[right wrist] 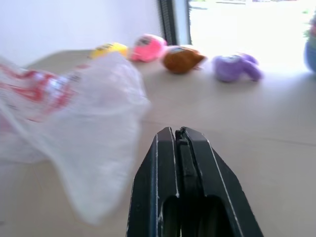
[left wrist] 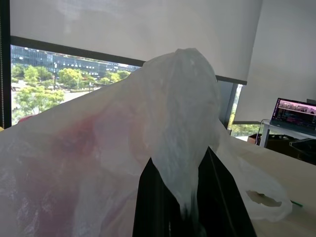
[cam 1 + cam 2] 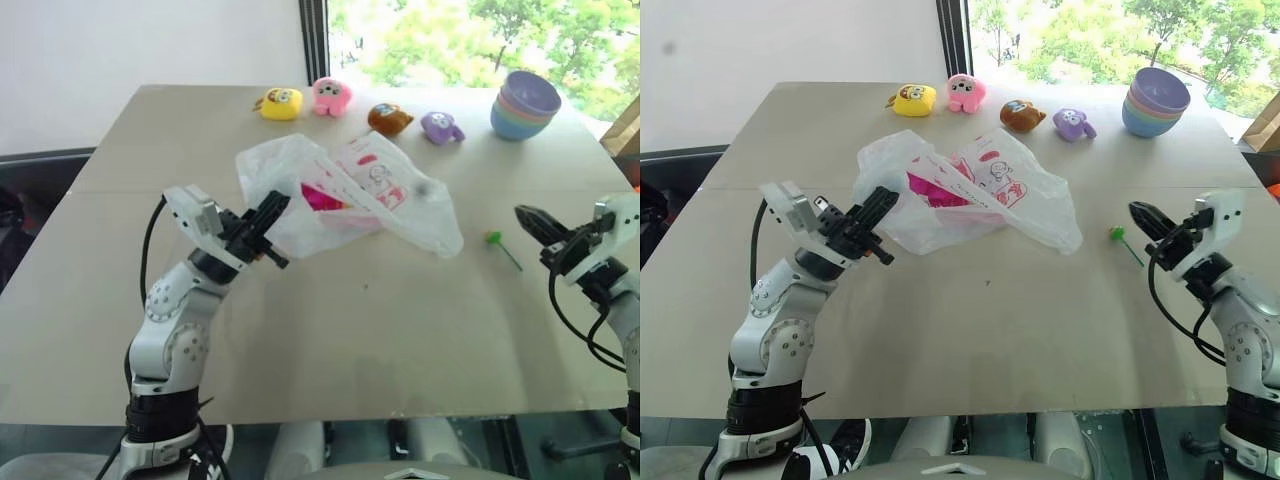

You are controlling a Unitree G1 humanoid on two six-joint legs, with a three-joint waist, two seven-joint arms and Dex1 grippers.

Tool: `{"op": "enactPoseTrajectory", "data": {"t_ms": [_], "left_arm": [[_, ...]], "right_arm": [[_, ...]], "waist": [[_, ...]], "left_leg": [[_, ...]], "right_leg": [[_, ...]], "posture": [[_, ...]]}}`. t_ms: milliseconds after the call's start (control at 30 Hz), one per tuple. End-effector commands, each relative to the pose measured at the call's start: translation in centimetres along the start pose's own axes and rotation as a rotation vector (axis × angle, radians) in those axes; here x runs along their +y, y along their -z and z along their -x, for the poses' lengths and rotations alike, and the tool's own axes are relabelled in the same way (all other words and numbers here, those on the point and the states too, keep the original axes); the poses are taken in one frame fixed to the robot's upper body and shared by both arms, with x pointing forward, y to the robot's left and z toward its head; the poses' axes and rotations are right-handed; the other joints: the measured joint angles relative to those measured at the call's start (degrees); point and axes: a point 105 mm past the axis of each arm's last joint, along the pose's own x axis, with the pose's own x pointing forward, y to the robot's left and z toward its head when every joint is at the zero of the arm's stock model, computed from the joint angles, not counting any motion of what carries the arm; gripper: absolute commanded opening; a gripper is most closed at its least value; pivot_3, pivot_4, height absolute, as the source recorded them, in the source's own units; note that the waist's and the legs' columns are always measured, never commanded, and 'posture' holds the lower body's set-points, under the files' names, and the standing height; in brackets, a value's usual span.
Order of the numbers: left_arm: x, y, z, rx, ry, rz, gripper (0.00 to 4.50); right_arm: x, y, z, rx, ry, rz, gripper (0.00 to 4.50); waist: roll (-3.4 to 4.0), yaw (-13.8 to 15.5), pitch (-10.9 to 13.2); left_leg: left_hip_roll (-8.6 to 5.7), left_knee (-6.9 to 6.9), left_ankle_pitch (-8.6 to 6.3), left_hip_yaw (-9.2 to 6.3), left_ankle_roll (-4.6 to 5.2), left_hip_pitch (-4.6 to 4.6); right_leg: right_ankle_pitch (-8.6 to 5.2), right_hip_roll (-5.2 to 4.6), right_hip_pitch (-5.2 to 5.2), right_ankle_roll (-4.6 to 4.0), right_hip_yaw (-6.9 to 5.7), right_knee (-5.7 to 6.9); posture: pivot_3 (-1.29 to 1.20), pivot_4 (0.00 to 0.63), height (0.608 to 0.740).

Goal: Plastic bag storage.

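Left gripper [image 3: 272, 208] pinching plastic bag [image 3: 400, 200], pink contents inside.

No legible text anywhere. Plastic bag [image 3: 970, 195], pinched at one edge by the left claw [image 3: 878, 205], has red/pink print w/ a small drawn figure on the panel facing away from that claw, but no letters or nos. can be made out. Laptop screen [image 2: 296, 111], far beyond the left claw in the left wrist view, is lit, content too small to read. No labels visible on the toys or bowls.
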Motion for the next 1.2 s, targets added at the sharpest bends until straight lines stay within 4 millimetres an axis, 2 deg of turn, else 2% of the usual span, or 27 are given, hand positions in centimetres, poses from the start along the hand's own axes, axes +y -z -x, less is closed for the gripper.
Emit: {"op": "enactPoseTrajectory", "data": {"t_ms": [33, 67, 100, 233, 300, 367, 500, 833, 933, 1000, 1200], "left_arm": [[-0.5, -0.9, -0.3, -0.033, 0.025, -0.031, 0.00], [-0.5, -0.9, -0.3, -0.032, 0.024, -0.031, 0.00], [-0.5, -0.9, -0.3, -0.031, 0.024, -0.033, 0.00], [-0.3, -1.1, 0.0, -0.033, 0.015, -0.041, 0.00], [-0.3, -1.1, -0.1, -0.033, 0.014, -0.044, 0.00], [-0.3, -1.1, -0.1, -0.033, 0.014, -0.045, 0.00], [-0.2, -1.1, -0.2, -0.033, 0.013, -0.047, 0.00], [-0.2, -1.2, -1.0, -0.037, 0.023, -0.048, 0.00], [-0.3, -1.3, -1.0, -0.038, 0.024, -0.052, 0.00], [-0.2, -1.4, -0.8, -0.041, 0.012, -0.059, 0.00], [-0.4, -1.4, -0.4, -0.037, -0.005, -0.067, 0.00]], "right_arm": [[-2.6, 0.4, 0.1, 0.073, 0.134, 0.138, 0.33], [-3.1, 1.0, 0.2, 0.109, 0.140, 0.162, 0.66], [-2.9, 1.8, 0.3, 0.157, 0.113, 0.177, 0.76], [-2.9, 4.1, 1.1, 0.291, 0.066, 0.300, 2.65], [-2.8, 5.3, 2.0, 0.354, 0.031, 0.254, 3.67], [-2.2, 6.1, 3.1, 0.413, -0.038, 0.219, 3.67], [-2.9, 7.4, 3.9, 0.483, -0.032, 0.189, 3.67], [-3.4, 10.6, 2.0, 0.544, -0.150, 0.261, 3.67], [-2.9, 11.6, 2.3, 0.592, -0.231, 0.242, 3.67], [-2.7, 11.9, 2.4, 0.606, -0.270, 0.230, 3.67], [-1.9, 11.0, 1.2, 0.499, -0.308, 0.157, 3.67]], "waist": [[-0.01, 0.2, 0.0], [-0.01, 0.2, 0.0], [0.00, 0.2, 0.0], [0.00, 0.2, 0.0], [0.00, 0.2, 0.0], [0.00, 0.2, 0.0], [-0.02, 0.1, 0.0], [-0.08, -0.5, 0.0], [-0.15, -0.5, 0.0], [-0.16, -0.5, 0.0], [-0.19, -0.5, 0.0]], "left_leg": [[-0.04, 0.00, -0.02, 0.01, 0.03, 0.00], [-0.08, 0.01, -0.02, 0.02, 0.04, 0.01], [-0.09, 0.01, -0.02, 0.02, 0.04, 0.00], [-0.08, -0.04, -0.01, 0.00, 0.02, 0.01], [-0.06, -0.06, 0.01, -0.01, 0.00, 0.02], [-0.06, -0.06, 0.00, 0.02, 0.01, 0.02], [-0.06, -0.03, -0.02, 0.02, 0.05, 0.04], [-0.07, -0.03, -0.02, 0.08, 0.05, 0.10], [-0.05, -0.02, -0.02, 0.11, 0.05, 0.17], [-0.02, -0.02, -0.02, 0.10, 0.05, 0.19], [0.02, -0.02, 0.06, 0.11, -0.09, 0.20]], "right_leg": [[0.00, -0.02, 0.00, 0.00, 0.00, 0.00], [0.00, -0.05, 0.01, -0.01, -0.01, 0.01], [0.00, -0.05, 0.01, -0.01, 0.00, 0.01], [-0.01, -0.02, 0.00, -0.01, -0.02, -0.01], [-0.01, 0.00, -0.01, -0.01, -0.03, -0.02], [-0.01, -0.01, 0.00, -0.01, -0.01, -0.01], [-0.01, -0.01, 0.02, -0.01, 0.01, -0.02], [0.00, 0.03, 0.02, 0.00, 0.07, 0.00], [0.00, 0.05, 0.06, -0.01, 0.10, 0.02], [0.00, 0.07, 0.07, -0.01, 0.09, 0.04], [0.00, 0.08, 0.07, -0.01, 0.10, 0.05]], "posture": [[0.00, 0.150, 0.740], [0.00, 0.150, 0.740], [0.00, 0.150, 0.740], [0.00, 0.150, 0.740], [0.00, 0.150, 0.740], [0.00, 0.150, 0.740], [0.00, 0.150, 0.740], [0.00, 0.150, 0.740], [0.00, 0.150, 0.740], [0.00, 0.150, 0.740], [0.00, 0.150, 0.740]]}}
